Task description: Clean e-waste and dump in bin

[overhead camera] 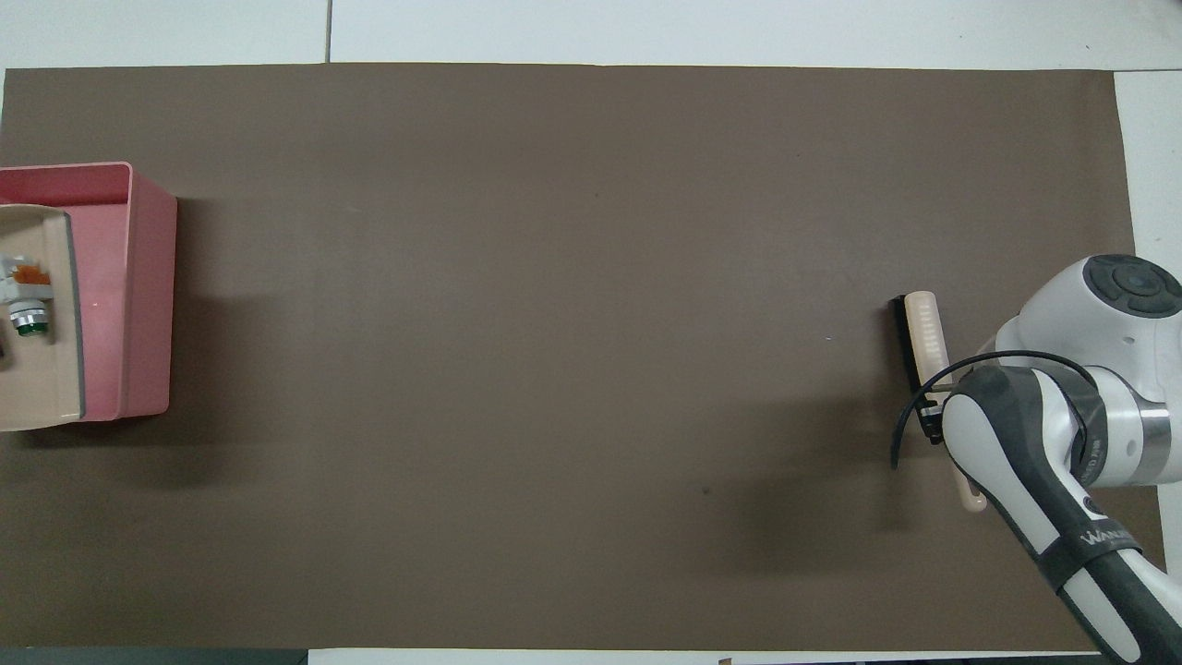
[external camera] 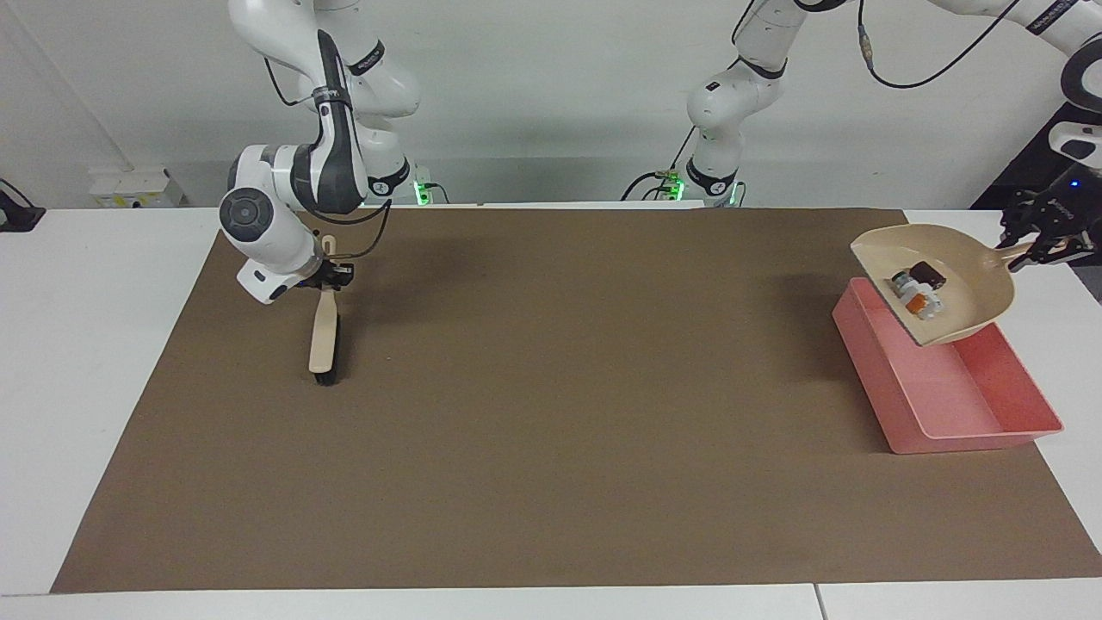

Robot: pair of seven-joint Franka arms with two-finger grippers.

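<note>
My left gripper (external camera: 1029,244) is shut on the handle of a beige dustpan (external camera: 960,288), which hangs tilted over the pink bin (external camera: 869,370). The e-waste lies in the pan: a white-grey piece (external camera: 914,298) with an orange label and a small dark block (external camera: 928,274). In the overhead view the dustpan (overhead camera: 42,369) covers part of the bin (overhead camera: 148,277), and only the white-grey piece (overhead camera: 26,305) shows. Toward the right arm's end of the table, my right gripper (external camera: 327,280) is shut on the handle of a beige brush (external camera: 323,336), whose black bristles reach down to the mat.
A brown mat (external camera: 551,413) covers most of the white table. The bin stands on the mat's edge at the left arm's end. The brush (overhead camera: 923,337) and the right arm (overhead camera: 1043,434) sit at the other end.
</note>
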